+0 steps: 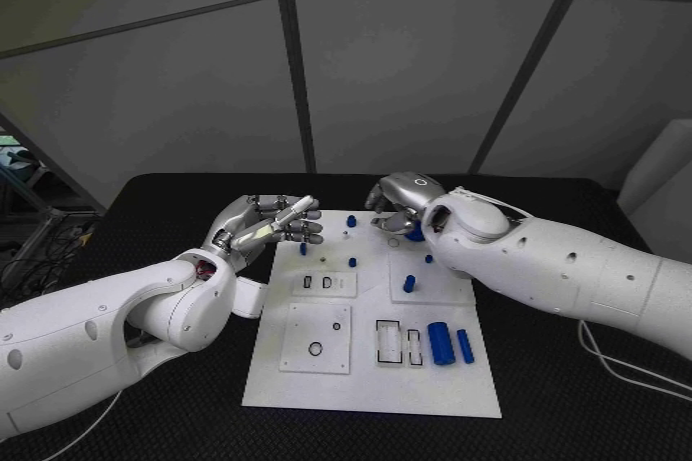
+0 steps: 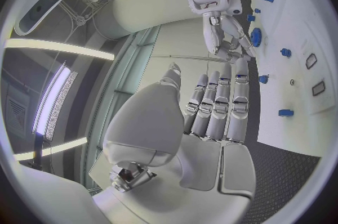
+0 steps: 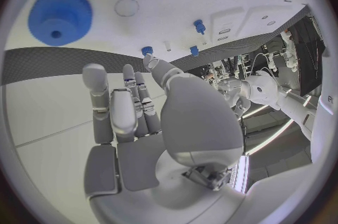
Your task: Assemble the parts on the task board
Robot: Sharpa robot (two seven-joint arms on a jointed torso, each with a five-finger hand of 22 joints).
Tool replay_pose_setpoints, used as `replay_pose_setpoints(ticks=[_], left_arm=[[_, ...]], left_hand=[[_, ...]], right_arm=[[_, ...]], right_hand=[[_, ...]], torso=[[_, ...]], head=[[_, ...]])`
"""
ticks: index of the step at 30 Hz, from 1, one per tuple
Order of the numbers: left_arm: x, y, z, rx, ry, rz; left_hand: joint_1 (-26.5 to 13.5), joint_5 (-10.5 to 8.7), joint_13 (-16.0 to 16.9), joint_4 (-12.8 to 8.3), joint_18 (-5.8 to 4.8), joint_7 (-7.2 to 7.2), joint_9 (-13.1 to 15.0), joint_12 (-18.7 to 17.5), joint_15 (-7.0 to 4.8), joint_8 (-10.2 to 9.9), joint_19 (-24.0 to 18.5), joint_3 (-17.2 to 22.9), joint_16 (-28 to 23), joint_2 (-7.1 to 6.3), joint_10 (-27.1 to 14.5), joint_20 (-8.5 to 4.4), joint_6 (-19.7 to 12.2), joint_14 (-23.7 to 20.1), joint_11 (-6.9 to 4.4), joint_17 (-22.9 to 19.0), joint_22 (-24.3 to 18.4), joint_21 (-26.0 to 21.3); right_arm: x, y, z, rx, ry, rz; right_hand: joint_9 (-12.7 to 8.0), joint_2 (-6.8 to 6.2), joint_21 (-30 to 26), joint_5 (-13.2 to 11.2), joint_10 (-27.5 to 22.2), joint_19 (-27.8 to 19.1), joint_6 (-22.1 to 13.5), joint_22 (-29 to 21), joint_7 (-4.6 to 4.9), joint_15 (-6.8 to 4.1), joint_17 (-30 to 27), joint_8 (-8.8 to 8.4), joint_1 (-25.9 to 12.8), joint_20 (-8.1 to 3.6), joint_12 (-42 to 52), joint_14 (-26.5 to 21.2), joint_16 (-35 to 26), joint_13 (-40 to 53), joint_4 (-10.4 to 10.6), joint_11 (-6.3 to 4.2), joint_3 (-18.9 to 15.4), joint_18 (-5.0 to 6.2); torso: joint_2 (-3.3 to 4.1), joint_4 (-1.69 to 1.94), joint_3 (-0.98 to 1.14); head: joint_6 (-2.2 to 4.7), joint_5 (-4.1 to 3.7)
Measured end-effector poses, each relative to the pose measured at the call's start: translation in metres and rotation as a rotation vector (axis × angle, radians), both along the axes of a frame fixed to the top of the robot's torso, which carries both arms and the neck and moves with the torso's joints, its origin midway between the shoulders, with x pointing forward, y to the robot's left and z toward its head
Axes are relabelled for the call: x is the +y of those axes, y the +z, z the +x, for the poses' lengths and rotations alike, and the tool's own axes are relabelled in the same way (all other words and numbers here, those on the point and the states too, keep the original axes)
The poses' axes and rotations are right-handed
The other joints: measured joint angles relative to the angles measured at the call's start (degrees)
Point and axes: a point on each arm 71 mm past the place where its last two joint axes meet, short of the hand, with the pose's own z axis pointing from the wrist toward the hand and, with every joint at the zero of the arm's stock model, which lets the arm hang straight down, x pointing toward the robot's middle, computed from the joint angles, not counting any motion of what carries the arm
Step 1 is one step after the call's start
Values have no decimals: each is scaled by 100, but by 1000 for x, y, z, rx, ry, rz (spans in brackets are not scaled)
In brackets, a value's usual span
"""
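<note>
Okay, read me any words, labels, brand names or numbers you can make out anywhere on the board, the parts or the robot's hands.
None can be read.
Task board: plain white, black outlines only, no lettering.
Blue parts: unmarked.
Left hand and right hand: no legible label.

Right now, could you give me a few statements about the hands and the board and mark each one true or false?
1. Both hands hover over the far end of the task board. True.
2. The left hand grips a blue part. False: its fingers are apart and it holds nothing.
3. Two blue cylinders lie side by side near the board's near right corner. True.
4. The board lies on a white table. False: the table is black.
5. The right wrist view shows a round blue part on the board ahead of the right hand. True.
</note>
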Motion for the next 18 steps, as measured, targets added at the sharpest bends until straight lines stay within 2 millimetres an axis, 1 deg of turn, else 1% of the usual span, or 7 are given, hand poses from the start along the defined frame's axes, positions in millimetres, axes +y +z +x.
replay_pose_setpoints(ticks=[3, 5, 7, 8, 10, 15, 18], left_arm=[[1, 0, 0, 0, 1, 1], [2, 0, 0, 0, 2, 2], [2, 0, 0, 1, 3, 2], [2, 0, 0, 1, 3, 2], [2, 0, 0, 1, 3, 2], [3, 0, 0, 1, 5, 3], [3, 0, 1, 1, 6, 4]], left_hand=[[0, 0, 0, 0, 1, 0, 0, 0, 0, 0, 0, 0, 0, 0, 0, 0, 0, 0, 0, 0, -1, 0], [0, 0, 0, 0, 1, 0, 0, 0, 0, 0, 0, 0, 0, 0, 0, 0, 0, 0, 0, 0, -9, 0], [0, 0, 0, 0, 1, 0, 0, 0, 0, 0, 0, 0, 0, 0, 0, 0, 0, 0, 0, 0, -9, 0], [0, 0, 0, 0, 0, 0, 0, 0, 0, 0, 0, 0, 0, 0, 0, 0, 0, 0, 0, -1, -9, 0], [0, 0, 0, 0, 1, 0, 0, 0, 0, 0, 0, 0, 0, 0, 0, 0, 0, 0, 0, 0, -9, 0], [0, 0, 0, 0, 0, 0, 0, 0, 20, 0, 0, 0, 0, 0, 0, 0, 0, -20, 0, 0, -8, 0], [0, 0, 0, 0, 0, 0, 0, 0, 20, 0, 0, 0, 0, 0, 0, 0, 0, -20, 0, 5, -8, 0]], right_arm=[[-27, 9, -4, 17, -39, 41], [-43, 15, -8, 40, -63, 72], [-56, 17, -11, 69, -87, 93], [-63, 17, -12, 86, -100, 101], [-77, 16, -13, 128, -130, 117], [-91, 12, -13, 204, -173, 147], [-93, 10, -10, 233, -189, 159]], right_hand=[[0, -105, 117, 0, 676, 121, 78, 191, -87, -133, 192, 37, -120, -87, 421, 9, 119, 228, 97, -152, -122, 0], [0, -207, 251, 152, 1101, 293, 55, 428, -183, -234, 512, 38, -222, -169, 911, 9, 301, 568, 148, -265, -314, -4], [-7, -244, 403, 360, 1144, 490, -31, 688, -261, -299, 873, 66, -242, -224, 1864, 7, 519, 1471, 197, -330, -539, -138], [-16, -260, 493, 439, 1011, 593, -158, 844, -245, -315, 1110, 92, -227, -247, 3072, 8, 658, 2730, 274, -333, -716, -138], [-33, -203, 539, 441, 910, 631, -322, 958, -199, -286, 1307, 105, -251, -223, 4143, 9, 761, 3833, 408, -276, -850, -137], [-47, -143, 539, 443, 617, 650, -646, 1008, -118, -198, 1366, 151, -200, -204, 4796, 0, 809, 4571, 587, -207, -1096, -137], [-52, -99, 565, 443, 604, 680, -724, 1031, -83, -198, 1366, 171, -153, -174, 5014, -1, 822, 4833, 647, -192, -1158, -137]], torso=[[-25, -32, 5], [-42, -56, 10], [-60, -78, 15], [-68, -86, 18], [-83, -102, 25], [-112, -126, 41], [-120, -138, 55]], head=[[13, -13], [30, -23], [44, -43], [52, -50], [63, -71], [55, -97], [53, -97]])
